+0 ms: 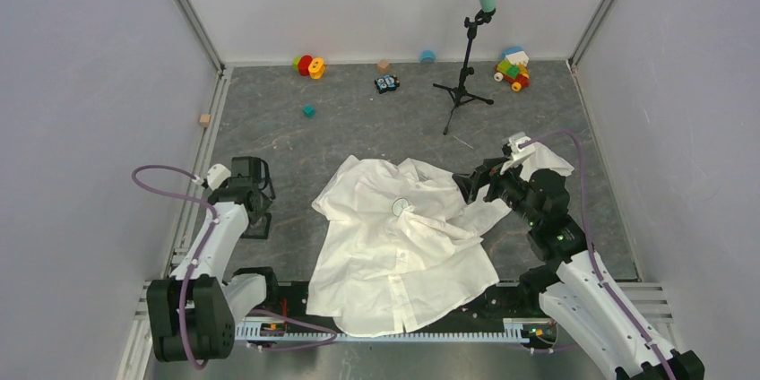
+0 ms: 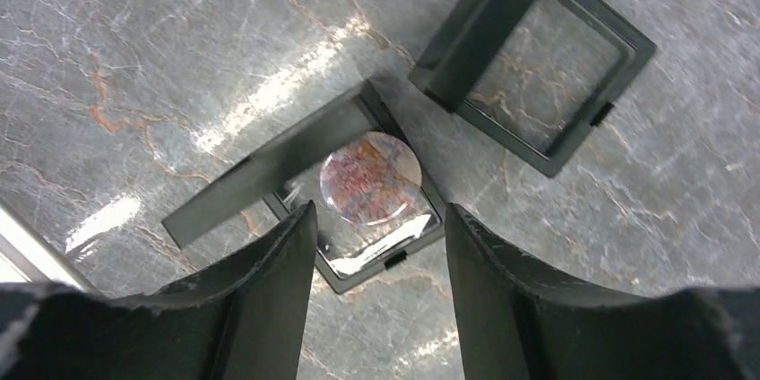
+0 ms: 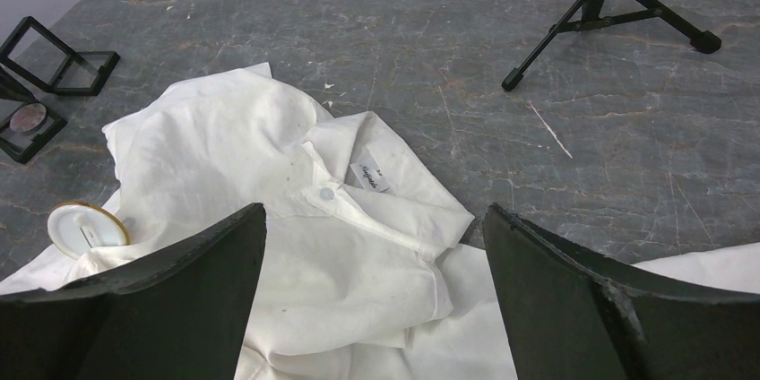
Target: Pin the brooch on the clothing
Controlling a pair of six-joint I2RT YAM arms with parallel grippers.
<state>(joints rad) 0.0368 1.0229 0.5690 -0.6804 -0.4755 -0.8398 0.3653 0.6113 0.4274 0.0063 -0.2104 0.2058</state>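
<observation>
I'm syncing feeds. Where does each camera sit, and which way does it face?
Top external: above, behind the robot, looking down at the shirt; left arm and right arm show.
Left wrist: on the left arm, facing down at a cased disc between its end effector fingers.
Right wrist: low, facing across the shirt toward the tripod; its fingers frame it.
Shared: right wrist and top both see shirt, tripod.
</observation>
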